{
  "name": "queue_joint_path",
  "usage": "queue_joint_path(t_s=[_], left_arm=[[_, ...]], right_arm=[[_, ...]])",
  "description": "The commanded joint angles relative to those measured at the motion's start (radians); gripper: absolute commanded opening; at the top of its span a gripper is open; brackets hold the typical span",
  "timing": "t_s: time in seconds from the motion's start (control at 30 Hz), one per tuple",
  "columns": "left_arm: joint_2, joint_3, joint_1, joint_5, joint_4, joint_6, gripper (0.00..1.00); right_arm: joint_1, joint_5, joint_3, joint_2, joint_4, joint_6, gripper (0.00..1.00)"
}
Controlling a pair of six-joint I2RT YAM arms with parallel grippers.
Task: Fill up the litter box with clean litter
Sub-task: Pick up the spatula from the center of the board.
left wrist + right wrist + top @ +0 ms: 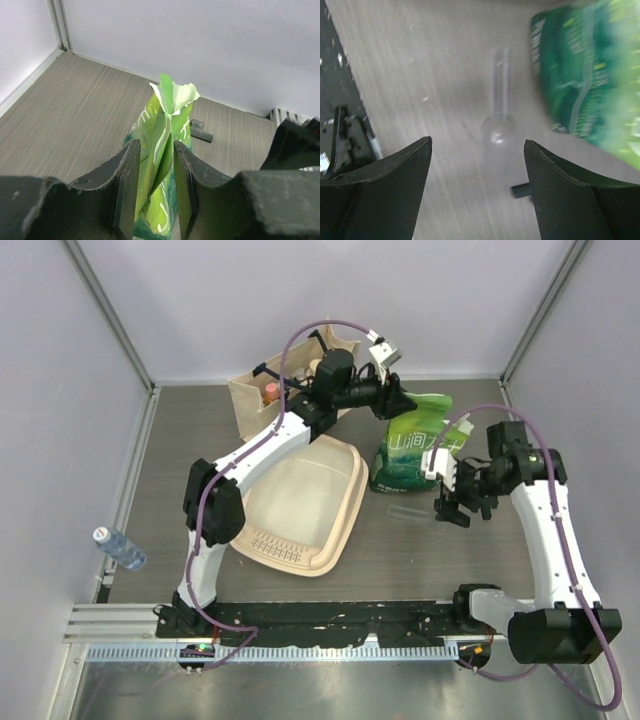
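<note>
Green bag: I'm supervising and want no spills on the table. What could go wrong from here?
1. The green bag stands upright beside the empty litter box, with the left tool jaws parted around its crumpled top. Unsupported, it might tip and spill onto the table.
2. The clear scoop lying under the open right tool is transparent and the wrist view is blurred, so a grasp may miss it or nudge it away.

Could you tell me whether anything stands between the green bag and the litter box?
Nothing visible does: the green bag stands right beside the litter box, with no other object between them.
</note>
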Motion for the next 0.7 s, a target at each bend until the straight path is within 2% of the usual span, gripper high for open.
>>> queue_joint_path(t_s=[0.0, 0.13, 0.23, 0.3, 0.33, 0.4, 0.67], left_arm=[[-0.063, -0.005, 0.007, 0.02, 0.056, -0.005, 0.37], [-0.057, -0.003, 0.008, 0.015, 0.051, -0.005, 0.43], [-0.055, 0.0, 0.011, 0.015, 0.038, -0.004, 0.57], [-0.061, -0.006, 0.014, 0.028, 0.028, -0.004, 0.61], [-0.066, -0.009, 0.015, 0.034, 0.024, -0.001, 0.68], [-0.07, -0.016, 0.02, 0.049, 0.008, 0.005, 0.77], [-0.142, -0.091, 0.067, 0.072, -0.013, 0.016, 0.96]], right_arm=[[0.058, 0.161, -0.142, -0.002, -0.049, -0.086, 0.79], [0.116, 0.263, -0.262, 0.068, 0.153, 0.049, 0.81], [0.179, 0.323, -0.331, 0.122, 0.32, 0.138, 0.91], [0.228, 0.355, -0.356, 0.147, 0.412, 0.186, 0.93], [0.243, 0.36, -0.36, 0.164, 0.43, 0.206, 0.93], [0.273, 0.383, -0.368, 0.203, 0.504, 0.267, 0.94], [0.314, 0.44, -0.391, 0.298, 0.657, 0.333, 0.91]])
